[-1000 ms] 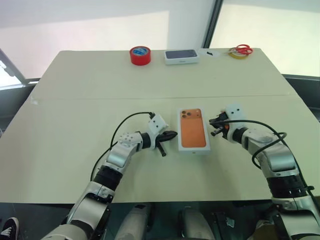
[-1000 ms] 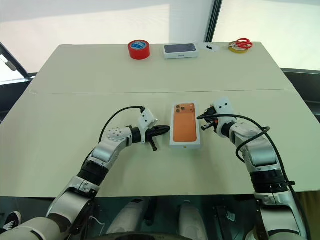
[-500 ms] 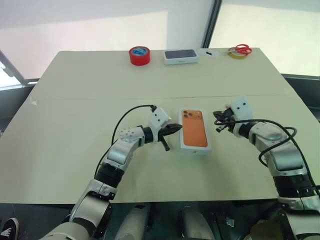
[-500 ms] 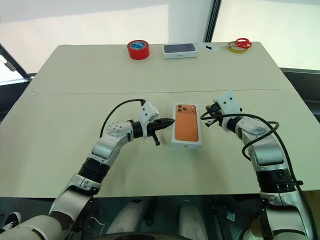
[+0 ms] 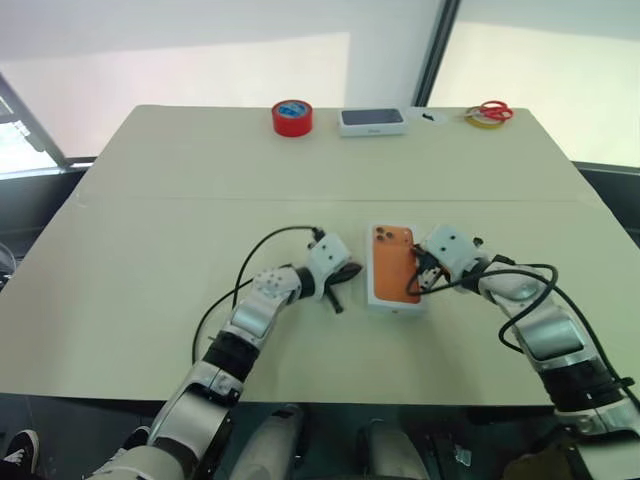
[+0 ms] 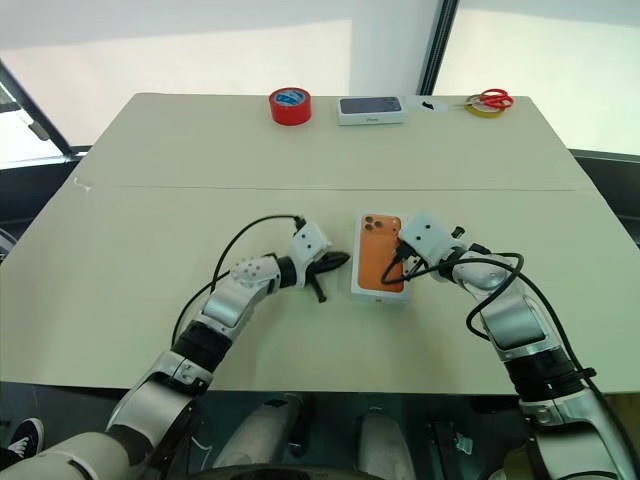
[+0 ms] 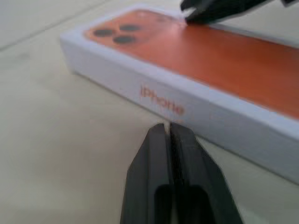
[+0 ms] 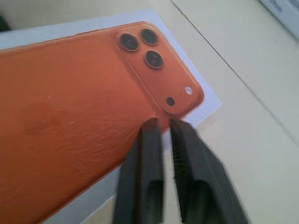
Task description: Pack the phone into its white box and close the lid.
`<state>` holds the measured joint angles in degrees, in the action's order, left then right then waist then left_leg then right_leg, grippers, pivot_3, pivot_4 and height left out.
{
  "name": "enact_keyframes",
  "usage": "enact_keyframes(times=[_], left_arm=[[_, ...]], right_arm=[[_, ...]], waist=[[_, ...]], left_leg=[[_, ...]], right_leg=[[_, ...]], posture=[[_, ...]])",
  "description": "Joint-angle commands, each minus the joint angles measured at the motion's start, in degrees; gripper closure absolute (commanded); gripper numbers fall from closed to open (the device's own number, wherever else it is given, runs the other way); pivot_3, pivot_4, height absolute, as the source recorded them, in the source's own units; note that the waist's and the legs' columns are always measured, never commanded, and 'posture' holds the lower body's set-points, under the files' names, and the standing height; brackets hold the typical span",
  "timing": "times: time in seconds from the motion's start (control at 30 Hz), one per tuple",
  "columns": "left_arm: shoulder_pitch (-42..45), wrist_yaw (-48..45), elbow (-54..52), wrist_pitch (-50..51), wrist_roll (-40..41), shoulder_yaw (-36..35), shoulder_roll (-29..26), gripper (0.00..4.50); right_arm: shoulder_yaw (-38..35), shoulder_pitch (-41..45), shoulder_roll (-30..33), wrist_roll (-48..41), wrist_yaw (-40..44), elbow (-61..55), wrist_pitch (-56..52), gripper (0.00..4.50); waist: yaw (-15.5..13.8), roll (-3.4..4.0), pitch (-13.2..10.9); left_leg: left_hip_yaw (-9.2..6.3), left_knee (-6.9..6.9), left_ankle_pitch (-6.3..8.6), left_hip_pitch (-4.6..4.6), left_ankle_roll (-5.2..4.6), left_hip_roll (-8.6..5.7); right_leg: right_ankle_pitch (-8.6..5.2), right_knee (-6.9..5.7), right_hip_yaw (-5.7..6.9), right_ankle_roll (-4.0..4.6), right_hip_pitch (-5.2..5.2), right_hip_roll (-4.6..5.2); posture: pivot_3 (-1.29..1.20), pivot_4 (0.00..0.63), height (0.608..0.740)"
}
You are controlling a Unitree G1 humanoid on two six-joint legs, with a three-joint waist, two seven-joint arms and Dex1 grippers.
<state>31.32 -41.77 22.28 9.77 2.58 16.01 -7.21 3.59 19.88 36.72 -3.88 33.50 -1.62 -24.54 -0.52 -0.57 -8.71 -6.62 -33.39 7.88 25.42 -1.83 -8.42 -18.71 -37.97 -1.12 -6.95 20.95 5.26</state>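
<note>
The lid point(image 5: 393, 264), white with an orange phone picture on top, sits closed over the white box near the middle of the table. The phone is hidden. My left gripper point(image 5: 348, 272) lies low on the table just off the lid's left wall, its fingers point(image 7: 159, 154) pressed together and pointing at the "iPhone" lettering. On the other side, my right gripper point(image 5: 419, 279) reaches over the lid's right edge. Its fingertips point(image 8: 152, 128) stand a narrow gap apart above the orange picture, below the printed lenses, with nothing between them.
Along the far edge stand a red tape roll point(image 5: 292, 117), a small white box with a dark top point(image 5: 371, 120) and red-handled scissors point(image 5: 490, 108) on a yellow roll. A seam runs across the beige table point(image 5: 150, 230).
The whole picture has shifted a little. My right gripper has swung left from beside the box onto the lid's right edge, and its fingers have parted slightly. The left gripper has stayed low over the table.
</note>
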Motion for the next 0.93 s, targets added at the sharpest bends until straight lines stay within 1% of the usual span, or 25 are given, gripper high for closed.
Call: enact_keyframes(times=[0.03, 0.07, 0.13, 0.17, 0.2, 0.23, 0.3, 0.4, 0.57, 0.63, 0.73, 0.8, 0.93], left_arm=[[-0.7, -2.6, -4.8, 0.1, 4.5, -5.0, -2.8, 2.79], [-1.0, -4.2, -7.5, 0.8, 7.1, -7.0, -4.2, 2.37], [-1.8, -6.9, -12.6, 3.1, 11.8, -10.9, -7.6, 1.37], [-2.1, -7.7, -14.2, 3.9, 13.2, -12.3, -9.2, 0.83], [-2.5, -8.3, -15.4, 4.6, 14.1, -13.5, -10.8, 0.35], [-3.2, -9.2, -16.8, 5.4, 15.6, -15.4, -13.0, 0.06], [-4.4, -10.3, -18.8, 7.0, 18.1, -18.4, -16.1, 0.06], [-6.7, -11.1, -21.7, 9.0, 19.9, -20.4, -19.6, 0.06], [-11.8, -10.3, -27.5, 13.5, 23.6, -23.2, -22.5, 0.06], [-14.5, -10.8, -28.9, 13.6, 23.6, -24.2, -24.6, 0.06], [-17.9, -11.5, -28.9, 12.3, 23.4, -26.2, -27.6, 0.06], [-19.1, -11.7, -28.4, 11.2, 23.2, -27.2, -28.9, 0.06], [-19.2, -11.0, -28.0, 13.3, 25.0, -29.3, -30.1, 0.06]], right_arm=[[-4.5, 0.9, 0.3, -3.5, 2.4, 0.2, 2.7, 2.20], [-5.4, 0.5, 1.0, -4.9, 4.5, -0.2, 3.9, 1.80], [-7.4, -0.4, 2.6, -7.8, 8.9, -1.0, 6.0, 0.81], [-8.4, -0.7, 3.2, -8.9, 10.4, -1.2, 6.9, 0.22], [-9.3, -1.1, 3.8, -9.8, 11.9, -1.4, 7.8, 0.00], [-10.6, -1.8, 4.8, -12.4, 14.6, -2.1, 6.7, 0.00], [-12.3, -2.9, 6.1, -14.7, 17.8, -2.7, 6.8, 0.00], [-14.0, -4.3, 7.1, -16.5, 20.0, -3.4, 8.3, 0.00], [-17.0, -7.1, 8.2, -21.1, 23.0, -7.0, 6.3, 0.00], [-18.1, -9.7, 9.9, -21.2, 24.8, -8.3, 7.3, 0.00], [-20.1, -13.5, 12.2, -20.4, 26.9, -8.4, 9.9, 0.00], [-21.0, -14.2, 13.2, -20.4, 27.3, -7.9, 10.6, 0.00], [-21.8, -14.7, 13.7, -20.8, 28.1, -7.6, 10.8, 0.00]], waist=[[0.2, -0.02, 0.0], [0.4, -0.02, 0.0], [1.0, 0.00, -0.1], [1.2, 0.02, -0.1], [1.2, 0.03, -0.1], [1.2, 0.03, -0.1], [1.2, 0.04, -0.1], [1.2, 0.04, -0.1], [1.0, 0.05, -0.1], [1.0, 0.05, -0.1], [1.0, 0.09, -0.1], [1.1, 0.13, -0.1], [1.1, 0.14, -0.2]], left_leg=[[0.00, 0.06, -0.01, 0.02, 0.00, 0.00], [0.00, 0.09, -0.03, 0.06, 0.02, 0.01], [0.02, 0.21, -0.11, 0.22, 0.07, 0.02], [0.00, 0.24, -0.17, 0.24, 0.04, 0.04], [-0.01, 0.26, -0.18, 0.24, 0.04, 0.05], [0.00, 0.26, -0.19, 0.20, 0.04, 0.05], [0.00, 0.24, -0.17, 0.17, 0.06, 0.04], [0.00, 0.26, -0.11, 0.13, 0.13, 0.05], [0.01, 0.26, -0.09, 0.17, 0.12, 0.04], [0.01, 0.27, -0.08, 0.18, 0.11, 0.04], [0.03, 0.35, -0.08, 0.17, 0.12, 0.05], [0.04, 0.36, -0.07, 0.17, 0.12, 0.05], [0.06, 0.37, -0.06, 0.17, 0.12, 0.06]], right_leg=[[0.00, 0.00, 0.00, 0.00, 0.06, 0.00], [0.01, -0.01, -0.01, -0.01, 0.13, 0.00], [0.01, -0.06, -0.07, -0.01, 0.39, -0.01], [0.01, -0.09, -0.05, -0.01, 0.42, -0.04], [0.01, -0.10, -0.05, -0.01, 0.43, -0.04], [0.01, -0.10, -0.05, -0.01, 0.40, -0.04], [0.01, -0.09, -0.06, -0.01, 0.35, -0.03], [0.00, -0.08, -0.07, 0.00, 0.32, -0.03], [-0.01, -0.03, -0.10, 0.02, 0.32, 0.01], [-0.01, -0.03, -0.11, 0.03, 0.34, 0.01], [-0.11, 0.00, -0.12, 0.20, 0.36, 0.04], [-0.13, 0.00, -0.14, 0.23, 0.37, 0.04], [-0.20, 0.00, -0.15, 0.34, 0.36, 0.06]], posture=[[0.00, 0.150, 0.736], [0.00, 0.150, 0.736], [0.00, 0.150, 0.736], [0.00, 0.150, 0.736], [0.00, 0.150, 0.736], [0.00, 0.150, 0.736], [0.00, 0.150, 0.736], [0.00, 0.150, 0.736], [0.00, 0.150, 0.736], [0.00, 0.150, 0.736], [0.00, 0.150, 0.736], [0.00, 0.150, 0.736], [0.00, 0.150, 0.736]])
